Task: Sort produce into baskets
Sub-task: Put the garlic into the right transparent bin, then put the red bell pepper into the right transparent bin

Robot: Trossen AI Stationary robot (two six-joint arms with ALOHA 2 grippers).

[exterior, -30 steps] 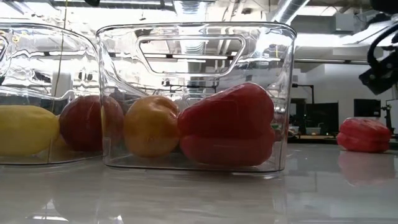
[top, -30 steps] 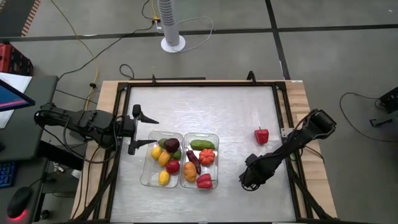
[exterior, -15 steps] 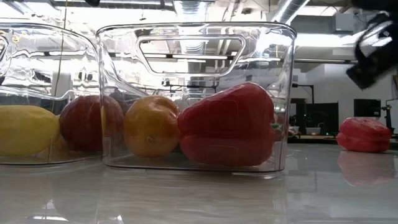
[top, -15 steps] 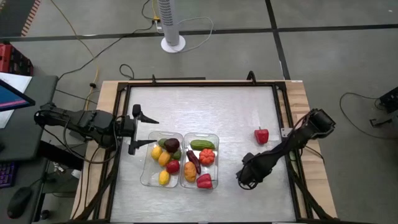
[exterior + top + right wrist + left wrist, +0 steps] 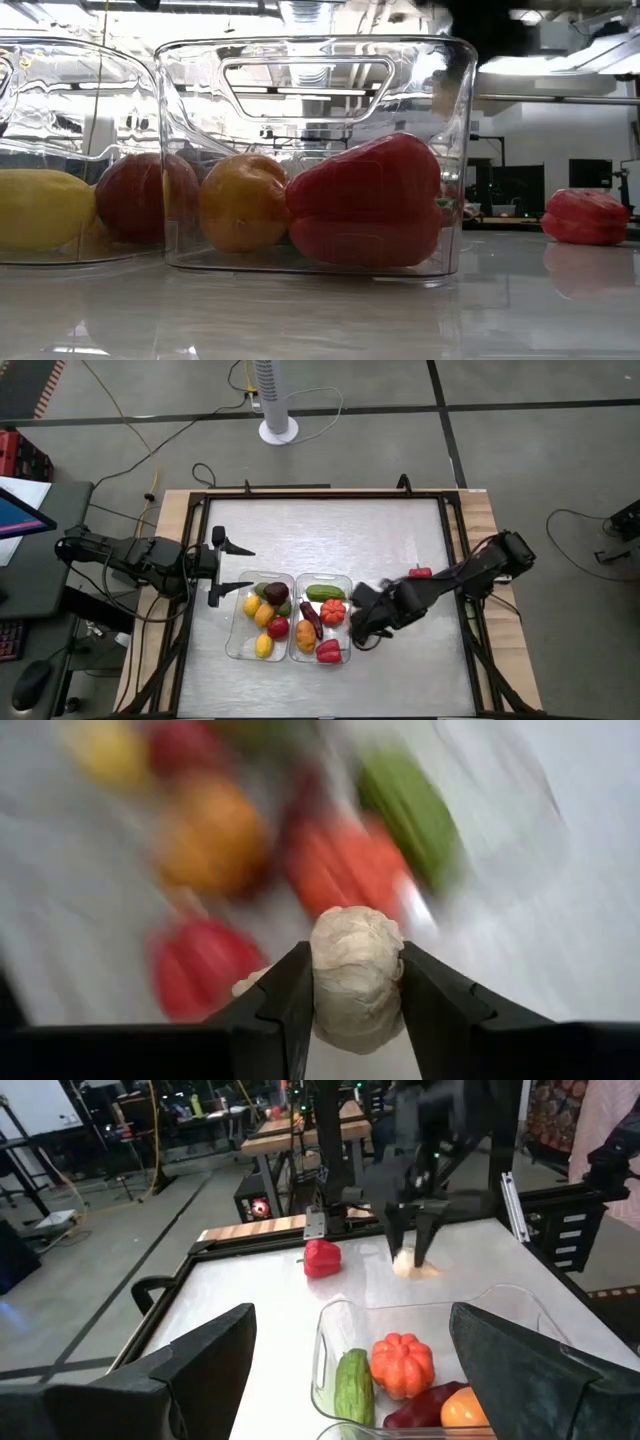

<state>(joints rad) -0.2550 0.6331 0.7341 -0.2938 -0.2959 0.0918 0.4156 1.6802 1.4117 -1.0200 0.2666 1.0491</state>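
Two clear baskets sit side by side at the front middle of the table [image 5: 330, 525], touching along their long sides. The left basket [image 5: 234, 642] holds yellow, red and dark maroon pieces; the right basket [image 5: 347, 584] holds a green cucumber [image 5: 324, 592], an orange pumpkin [image 5: 332, 611], an orange fruit, a maroon piece and a red pepper [image 5: 366, 205]. Just beside its right wall hangs the right gripper [image 5: 368, 622], jaws clamped on a whitish garlic [image 5: 356, 978]. Farther back right, a second red pepper [image 5: 321, 1257] lies alone. The left gripper [image 5: 226, 568] waits by the left basket's far corner, jaws wide apart.
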